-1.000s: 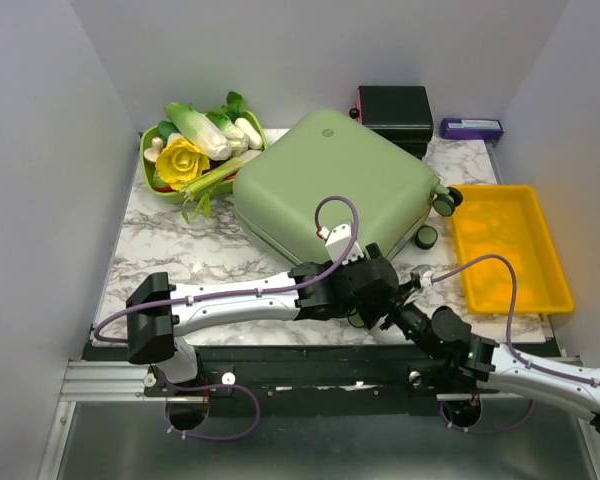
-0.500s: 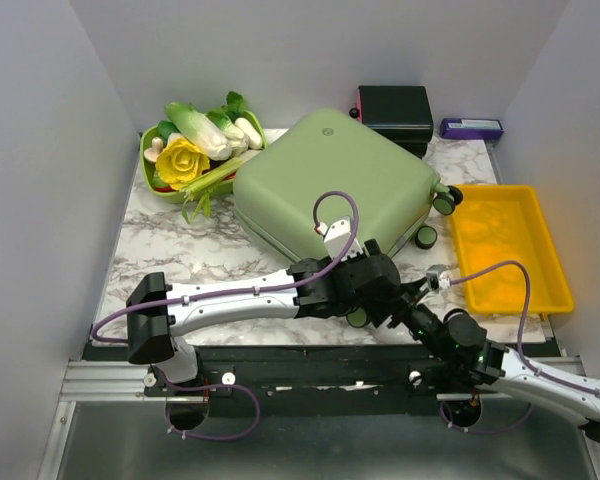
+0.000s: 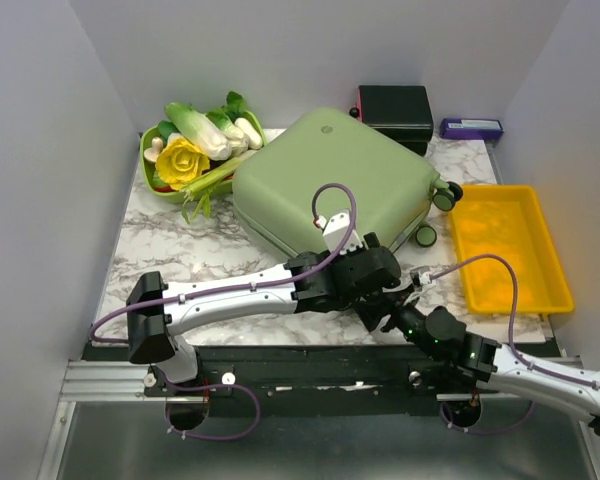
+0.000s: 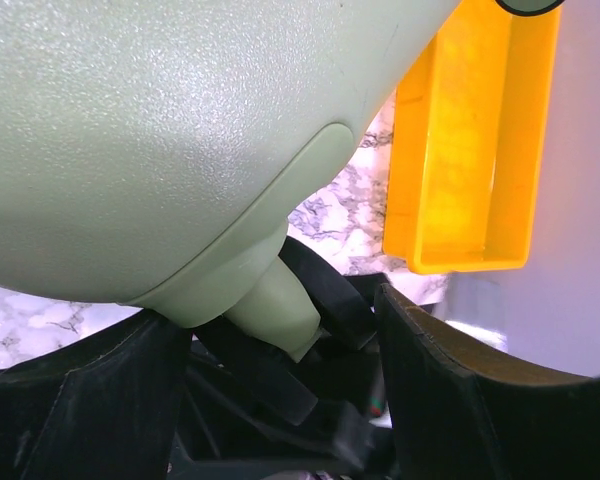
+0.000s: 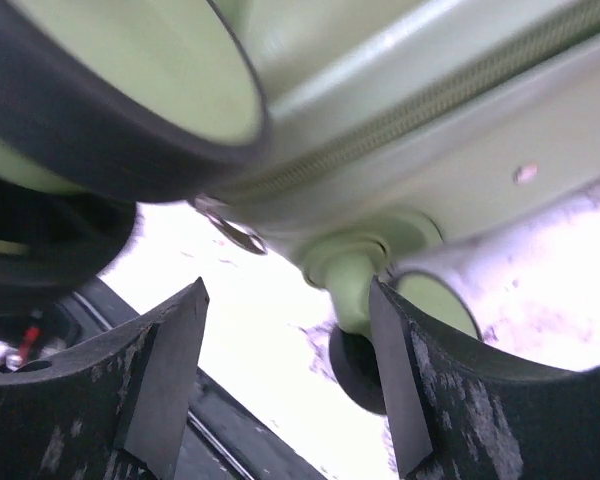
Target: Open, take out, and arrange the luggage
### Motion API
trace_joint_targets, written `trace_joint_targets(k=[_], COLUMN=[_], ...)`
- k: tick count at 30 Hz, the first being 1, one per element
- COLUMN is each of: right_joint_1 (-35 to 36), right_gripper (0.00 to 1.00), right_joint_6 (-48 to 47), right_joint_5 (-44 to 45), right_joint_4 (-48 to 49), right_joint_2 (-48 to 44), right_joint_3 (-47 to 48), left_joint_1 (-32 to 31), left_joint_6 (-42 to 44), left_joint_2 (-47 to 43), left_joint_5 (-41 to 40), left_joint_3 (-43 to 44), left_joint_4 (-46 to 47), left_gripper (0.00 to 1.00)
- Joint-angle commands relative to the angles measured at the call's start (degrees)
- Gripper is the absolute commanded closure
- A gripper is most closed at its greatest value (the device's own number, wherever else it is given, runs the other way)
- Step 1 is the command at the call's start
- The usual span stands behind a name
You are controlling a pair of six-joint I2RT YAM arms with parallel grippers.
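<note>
The luggage is a pale sage-green suitcase lying flat and closed in the middle of the table, its wheels to the right. My left gripper is at its near right corner. In the left wrist view the shell fills the top, and my left gripper is open with a green wheel stem between its spread fingers. My right gripper sits just beside it, low at the same corner. In the right wrist view it is open under the zipper seam, with a wheel stem close to its right finger.
A green bowl of toy vegetables stands at the back left. A black box with pink-red ends and a purple box stand behind the suitcase. A shallow yellow tray lies at the right and shows in the left wrist view.
Both grippers stay at the suitcase's near right corner. The left wrist has crept a little back. The right arm swung out and returned. The suitcase has barely shifted.
</note>
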Motion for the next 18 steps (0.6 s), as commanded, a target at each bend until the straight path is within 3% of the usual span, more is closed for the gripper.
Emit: trace_joint_targets(k=[1,6,18], right_joint_1=[0.31,2.07,3.13], right_gripper=[0.25,0.27,0.35], right_joint_6=[2.02,-6.05,-9.15], right_joint_5=[4.16,8.38,10.32], right_joint_4=[7.37,18.01,26.73], right_joint_2=[11.01,20.16,14.46], right_joint_3=[-7.69,-4.97,-6.46], left_joint_1=[1.96,2.4,2.49], left_joint_6=[3.84,4.09,3.48], left_joint_2=[-2.99,-4.58,-3.44], left_joint_5=[-9.01,-9.45,-9.01], left_joint_3=[6.83,5.34,7.01], left_joint_4=[12.9,14.04,14.56], left_gripper=[1.0,1.0,1.0])
